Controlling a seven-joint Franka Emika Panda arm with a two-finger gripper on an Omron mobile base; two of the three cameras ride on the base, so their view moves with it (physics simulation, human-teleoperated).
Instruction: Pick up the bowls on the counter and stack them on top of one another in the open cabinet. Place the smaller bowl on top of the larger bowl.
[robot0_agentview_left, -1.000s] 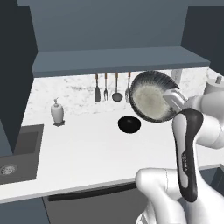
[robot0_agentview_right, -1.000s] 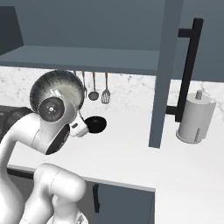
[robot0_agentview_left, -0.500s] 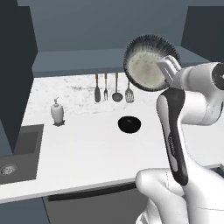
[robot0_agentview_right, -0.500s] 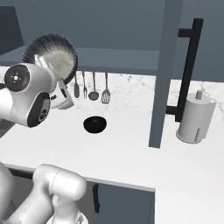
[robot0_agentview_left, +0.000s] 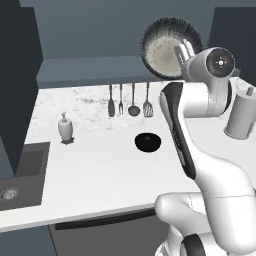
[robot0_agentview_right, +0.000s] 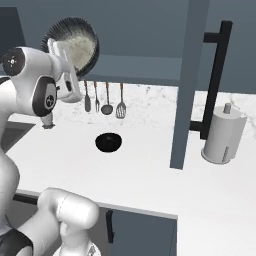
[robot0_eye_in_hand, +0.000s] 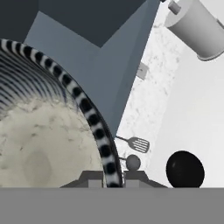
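I have the jaws clamped on the rim of the larger bowl (robot0_agentview_left: 165, 50), tipped on edge, level with the open cabinet (robot0_agentview_left: 90, 70) and its shelf just behind.

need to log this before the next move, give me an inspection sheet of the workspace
surface: white marbled counter, bare around the bowl on it.
job's things: wide grey streaked bowl with pale speckled inside held tilted on edge in front of the open blue-grey cabinet shelf; small glossy black bowl sits upright on the counter.
clutter: pale soap bottle, four hanging utensils, paper towel roll.
grippers: tool clamps the wide bowl's rim.
cables: nothing seen.
surroundings: dark sink, black cabinet handle.
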